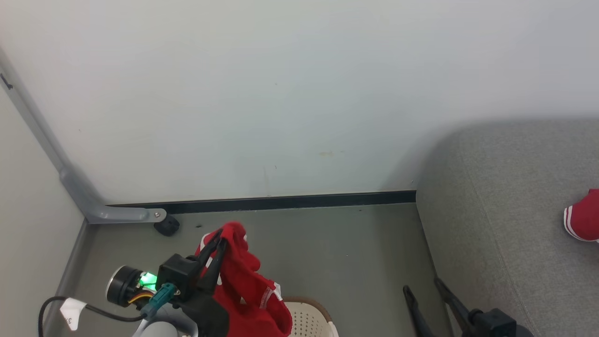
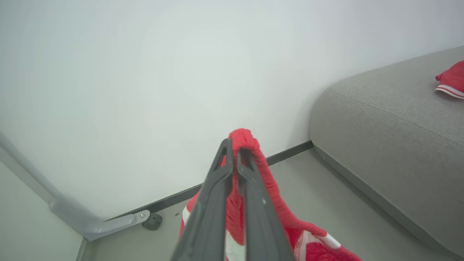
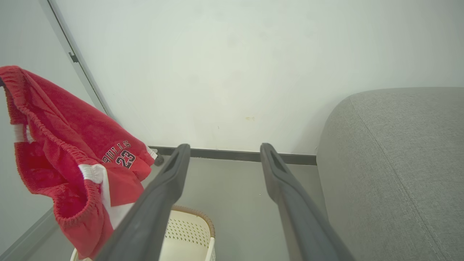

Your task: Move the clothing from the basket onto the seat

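Room corner: pale wall, grey floor, one upholstered piece.
The back wall [image 1: 281, 93] is plain off-white with faint marks low down. It meets a smooth grey floor [image 1: 327, 248] along a dark skirting strip [image 1: 281, 202]. At the left, a slanted grey metal bar [image 1: 47, 140] crosses in front of a pale side panel [image 1: 23, 224] and bends flat at floor level, with a black foot [image 1: 167, 227] just beside its end. A grey sofa [image 1: 505, 210] stands against the wall at the right, throwing soft shadow on it. Lighting is even.
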Robot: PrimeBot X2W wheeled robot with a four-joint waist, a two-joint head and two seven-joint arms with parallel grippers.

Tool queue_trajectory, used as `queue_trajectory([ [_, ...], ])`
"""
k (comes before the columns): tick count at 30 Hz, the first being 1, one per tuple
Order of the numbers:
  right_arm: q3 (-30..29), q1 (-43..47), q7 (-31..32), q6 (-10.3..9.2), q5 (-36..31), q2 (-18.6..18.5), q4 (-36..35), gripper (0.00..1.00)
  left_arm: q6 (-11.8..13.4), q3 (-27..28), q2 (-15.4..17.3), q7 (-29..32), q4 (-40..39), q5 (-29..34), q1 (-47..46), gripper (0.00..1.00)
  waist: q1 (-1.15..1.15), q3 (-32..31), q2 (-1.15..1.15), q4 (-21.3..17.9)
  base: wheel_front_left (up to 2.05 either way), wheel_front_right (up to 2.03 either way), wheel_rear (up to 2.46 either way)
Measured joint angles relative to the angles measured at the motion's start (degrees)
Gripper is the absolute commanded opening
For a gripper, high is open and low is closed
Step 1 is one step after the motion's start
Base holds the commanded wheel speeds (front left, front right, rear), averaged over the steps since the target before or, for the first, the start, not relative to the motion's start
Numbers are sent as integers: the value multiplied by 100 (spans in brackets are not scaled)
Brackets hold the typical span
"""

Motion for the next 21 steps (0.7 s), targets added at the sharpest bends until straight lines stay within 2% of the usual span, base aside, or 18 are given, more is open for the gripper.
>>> queue_trajectory([
  [10, 764, 75, 0, 49, -328, -209, -81, 100, -43, 11, 111, -1, -1614, 0, 230, 0, 1, -47, 1, 65, 0, 0, 0],
  [15, 1218, 26, 0, 49, -797, -474, -167, 100, -44, -91, 109, -1, -2049, 11, 229, 0, 1, -28, 1, 88, 0, 0, 0],
  [21, 2040, -263, 0, 51, -1240, -749, -203, 100, -45, -332, 44, -1, -2357, 70, 200, 0, 1, -1, 1, 112, 0, 0, 0],
])
